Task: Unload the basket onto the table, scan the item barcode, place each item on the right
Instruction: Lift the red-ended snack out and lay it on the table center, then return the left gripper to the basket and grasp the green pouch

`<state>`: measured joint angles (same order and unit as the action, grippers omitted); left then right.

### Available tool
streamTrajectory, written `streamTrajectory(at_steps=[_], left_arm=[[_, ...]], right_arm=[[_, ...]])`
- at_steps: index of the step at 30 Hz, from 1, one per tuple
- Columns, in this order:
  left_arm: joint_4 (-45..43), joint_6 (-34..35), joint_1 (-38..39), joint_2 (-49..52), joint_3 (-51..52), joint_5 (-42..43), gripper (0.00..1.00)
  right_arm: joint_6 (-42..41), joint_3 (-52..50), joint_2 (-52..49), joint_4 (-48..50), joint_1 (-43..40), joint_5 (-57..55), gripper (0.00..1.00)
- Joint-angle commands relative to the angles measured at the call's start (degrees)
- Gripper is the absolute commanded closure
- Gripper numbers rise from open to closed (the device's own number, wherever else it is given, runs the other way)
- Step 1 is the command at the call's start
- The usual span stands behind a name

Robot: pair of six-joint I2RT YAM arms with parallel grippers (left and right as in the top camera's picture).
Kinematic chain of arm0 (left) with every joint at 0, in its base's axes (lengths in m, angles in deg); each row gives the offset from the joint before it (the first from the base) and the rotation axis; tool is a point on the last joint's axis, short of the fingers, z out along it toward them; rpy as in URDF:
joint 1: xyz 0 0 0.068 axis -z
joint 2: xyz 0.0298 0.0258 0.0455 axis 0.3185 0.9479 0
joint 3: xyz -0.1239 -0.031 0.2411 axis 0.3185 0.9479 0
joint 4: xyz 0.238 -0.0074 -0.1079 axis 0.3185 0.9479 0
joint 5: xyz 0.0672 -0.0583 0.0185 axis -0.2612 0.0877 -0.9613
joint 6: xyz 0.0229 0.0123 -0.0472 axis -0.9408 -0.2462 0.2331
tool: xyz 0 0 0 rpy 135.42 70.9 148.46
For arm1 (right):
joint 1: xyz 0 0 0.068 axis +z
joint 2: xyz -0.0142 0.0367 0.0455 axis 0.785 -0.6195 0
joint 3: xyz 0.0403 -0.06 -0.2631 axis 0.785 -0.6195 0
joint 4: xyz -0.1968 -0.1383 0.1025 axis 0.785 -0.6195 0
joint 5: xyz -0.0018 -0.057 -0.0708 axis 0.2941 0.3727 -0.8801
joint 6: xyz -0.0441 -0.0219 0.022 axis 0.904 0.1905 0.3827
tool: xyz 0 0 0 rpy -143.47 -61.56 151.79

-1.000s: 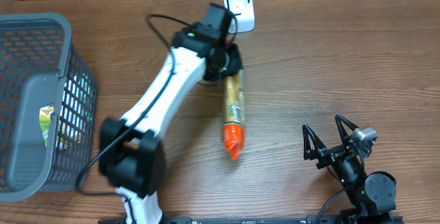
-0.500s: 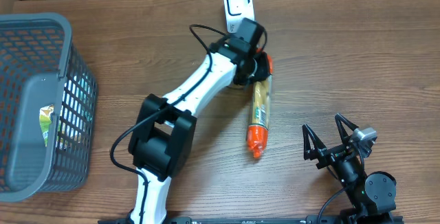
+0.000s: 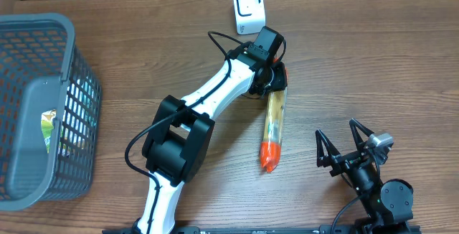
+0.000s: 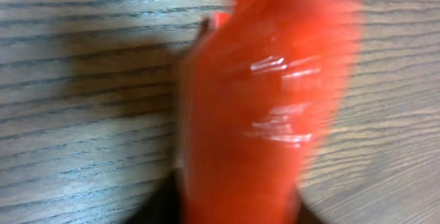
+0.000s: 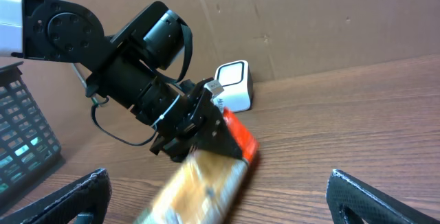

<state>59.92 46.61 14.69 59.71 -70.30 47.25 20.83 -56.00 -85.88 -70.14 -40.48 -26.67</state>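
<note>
Setting: a brown wood-grain table [image 3: 373,62] seen from above, with a brown cardboard wall [image 5: 330,25] behind it.
Item: a long clear plastic tube package with yellowish contents and orange ends [image 3: 274,123] lies near the middle of the table. It runs from just below the scanner towards the near edge, with its lower orange tip pointing at the robot's base.
Scanner: a small white upright barcode scanner with a rounded face [image 3: 248,9] stands at the far edge of the table. It is near the upper end of the package but apart from it.
Left gripper: the black left gripper [image 3: 275,76], on a white and black arm, sits at the package's upper orange end. Its own camera shows a blurred orange surface [image 4: 268,114] with the table on both sides, and it cannot be told whether the fingers are clamped on it or loose.
Right gripper: the black right gripper [image 3: 336,130] is at the lower right of the table with its fingers spread wide apart and nothing between them. It is well apart from the package.
Basket: a grey plastic mesh basket [image 3: 36,22] stands at the left edge, with a green and white packet [image 3: 49,130] visible inside it.
</note>
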Motion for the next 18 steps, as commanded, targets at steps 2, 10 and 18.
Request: streamTrajectory(at_steps=[2,10,18], left_arm=[[-0.28,-3.13,-0.55,-0.68,-1.27,1.09,0.37],[1.05,-6.23,-5.86,-6.47,-1.38,1.03,0.37],[8.33,-16.83,-14.03,-24.68,-1.38,-4.90,0.35]], right_arm=[[0.20,-0.61,0.52,0.26,-0.07,-0.55,0.00],[0.20,-0.61,0.52,0.26,-0.07,-0.55,0.00],[0.20,-0.61,0.52,0.26,-0.07,-0.55,0.00]])
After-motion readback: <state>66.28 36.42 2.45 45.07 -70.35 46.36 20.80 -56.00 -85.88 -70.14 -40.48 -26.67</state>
